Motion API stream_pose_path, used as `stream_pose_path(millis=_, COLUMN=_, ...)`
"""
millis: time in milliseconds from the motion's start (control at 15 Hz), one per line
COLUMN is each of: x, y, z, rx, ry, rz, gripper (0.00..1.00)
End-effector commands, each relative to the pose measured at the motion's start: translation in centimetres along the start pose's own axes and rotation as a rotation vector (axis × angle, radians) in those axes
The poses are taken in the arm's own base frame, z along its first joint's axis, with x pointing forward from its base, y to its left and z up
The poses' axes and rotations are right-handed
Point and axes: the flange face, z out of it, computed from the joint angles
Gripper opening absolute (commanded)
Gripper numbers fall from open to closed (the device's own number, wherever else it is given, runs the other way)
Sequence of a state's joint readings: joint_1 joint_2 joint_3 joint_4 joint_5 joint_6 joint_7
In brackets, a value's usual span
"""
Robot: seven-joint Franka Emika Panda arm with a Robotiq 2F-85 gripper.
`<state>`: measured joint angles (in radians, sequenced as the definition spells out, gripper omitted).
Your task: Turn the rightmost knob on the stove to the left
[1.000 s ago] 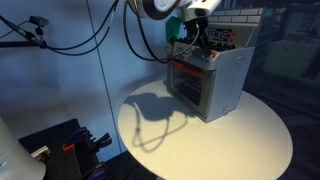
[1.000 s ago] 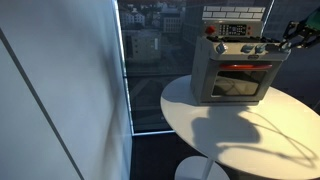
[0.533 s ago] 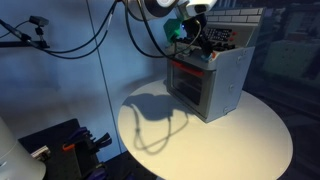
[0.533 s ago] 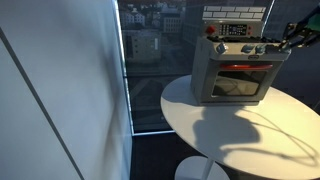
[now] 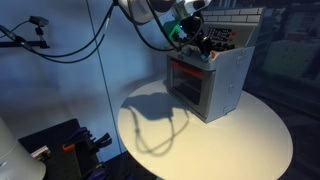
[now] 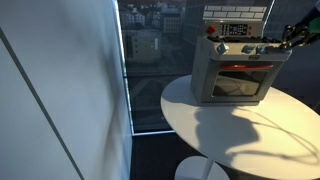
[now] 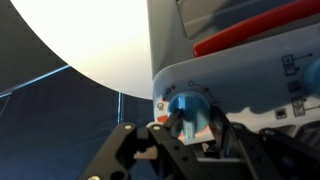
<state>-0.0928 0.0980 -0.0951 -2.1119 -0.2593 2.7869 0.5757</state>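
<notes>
The grey toy stove (image 6: 235,78) with a red-handled oven door stands on the round white table in both exterior views (image 5: 222,85). My gripper (image 7: 187,128) reaches the right end of its knob row (image 6: 277,45), (image 5: 206,46). In the wrist view the two dark fingers sit on either side of the pale bluish rightmost knob (image 7: 187,105) and are closed on it. The stove's front panel (image 7: 250,75) fills the upper right of the wrist view. In one exterior view the knob is still visible between the fingers.
The round white table (image 5: 210,140) carries only the stove, near its far edge. A dark window and wall panel (image 6: 150,50) stand beside it. Cables hang from the arm (image 5: 150,30). Dark equipment sits on the floor (image 5: 65,145).
The arm's upper links have shifted a little in an exterior view. The gripper stays at the knob row's right end.
</notes>
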Motion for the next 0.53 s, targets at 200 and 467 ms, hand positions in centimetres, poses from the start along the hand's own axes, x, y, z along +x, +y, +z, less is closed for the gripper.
stream_pose_path(millis=200, x=0.2, y=1.3, z=-4.0, rx=-0.091, ry=0.001, rz=-0.087, gripper=0.1)
stream_pose_path(millis=467, x=0.3, y=1.4, z=-4.8, rx=-0.099, ry=-0.011, rz=-0.085, gripper=0.66)
